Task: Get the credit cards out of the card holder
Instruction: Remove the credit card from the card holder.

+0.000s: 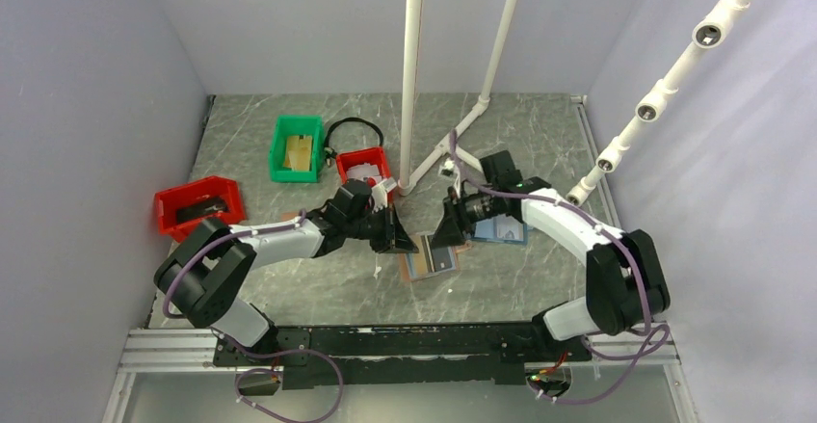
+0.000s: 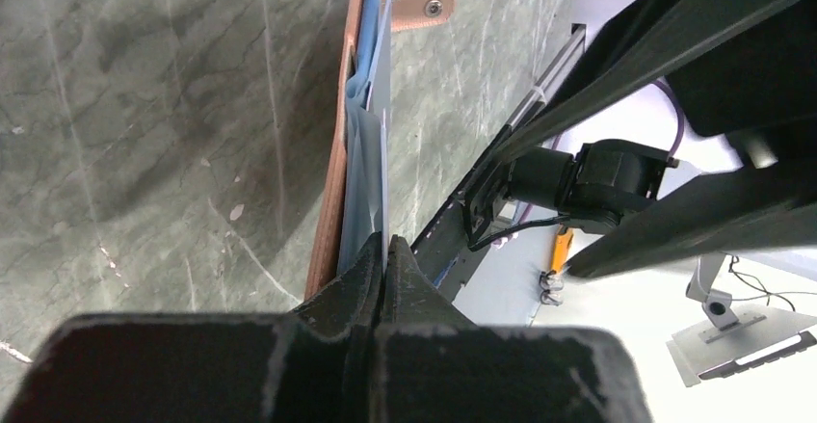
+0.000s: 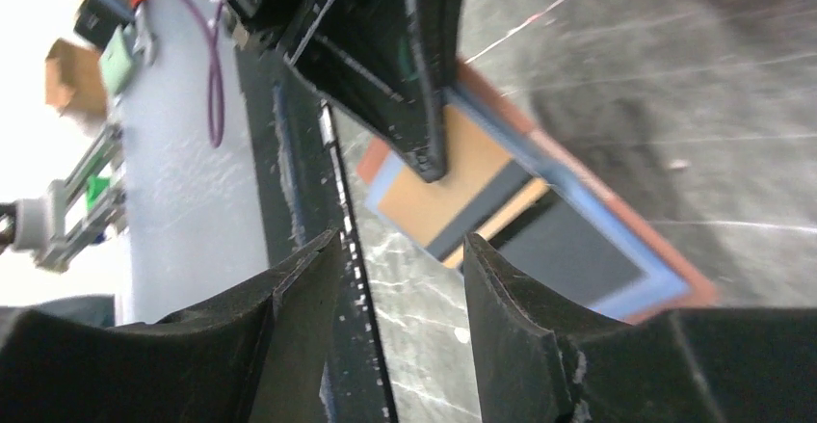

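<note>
Brown card holder (image 2: 332,182) pinched by left gripper (image 2: 385,254); right gripper (image 3: 400,245) hovers parted.

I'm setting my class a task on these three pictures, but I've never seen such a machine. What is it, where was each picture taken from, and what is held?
It is a robot: two jointed arms bolted to a grey marble-patterned table. The wide picture looks down from above and behind; the other two come from cameras on the wrists. Each arm ends in a two-fingered pincer. The left pincer is shut on the edge of an open brown leather-look card holder with light blue lining, which has thin rectangular cards inside. The right pincer is open and empty. Further back stand a green plastic bin and two red plastic bins.
</note>
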Controlling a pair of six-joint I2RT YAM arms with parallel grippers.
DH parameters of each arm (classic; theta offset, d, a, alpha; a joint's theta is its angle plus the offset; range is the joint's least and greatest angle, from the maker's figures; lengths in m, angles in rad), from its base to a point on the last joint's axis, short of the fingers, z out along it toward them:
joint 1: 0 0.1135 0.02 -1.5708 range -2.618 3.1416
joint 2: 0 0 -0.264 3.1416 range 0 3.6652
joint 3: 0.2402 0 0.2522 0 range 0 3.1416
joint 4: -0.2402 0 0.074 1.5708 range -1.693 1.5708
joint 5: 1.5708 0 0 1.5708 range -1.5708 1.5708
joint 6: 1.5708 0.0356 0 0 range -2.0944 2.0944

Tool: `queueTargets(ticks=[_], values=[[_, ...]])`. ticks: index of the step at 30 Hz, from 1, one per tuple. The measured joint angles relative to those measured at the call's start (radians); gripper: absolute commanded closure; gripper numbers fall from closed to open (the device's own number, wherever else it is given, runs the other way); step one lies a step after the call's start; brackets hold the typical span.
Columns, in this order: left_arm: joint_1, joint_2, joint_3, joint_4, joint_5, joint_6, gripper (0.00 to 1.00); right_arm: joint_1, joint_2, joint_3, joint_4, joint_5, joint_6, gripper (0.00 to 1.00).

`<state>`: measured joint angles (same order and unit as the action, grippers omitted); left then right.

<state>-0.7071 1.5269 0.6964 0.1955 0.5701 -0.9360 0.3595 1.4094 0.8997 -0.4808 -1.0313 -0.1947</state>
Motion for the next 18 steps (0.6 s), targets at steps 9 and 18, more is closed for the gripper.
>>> queueTargets(ticks=[9,18], values=[[0.0,-0.015,-0.073,0.153,0.013,-0.004,1.0,0.034,0.128,-0.033,0.014,-0.006,0.021,0.48],[0.0,-0.034,-0.119,0.292,0.042,-0.016,1.0,0.023,0.144,-0.029,0.013,-0.034,0.014,0.49]])
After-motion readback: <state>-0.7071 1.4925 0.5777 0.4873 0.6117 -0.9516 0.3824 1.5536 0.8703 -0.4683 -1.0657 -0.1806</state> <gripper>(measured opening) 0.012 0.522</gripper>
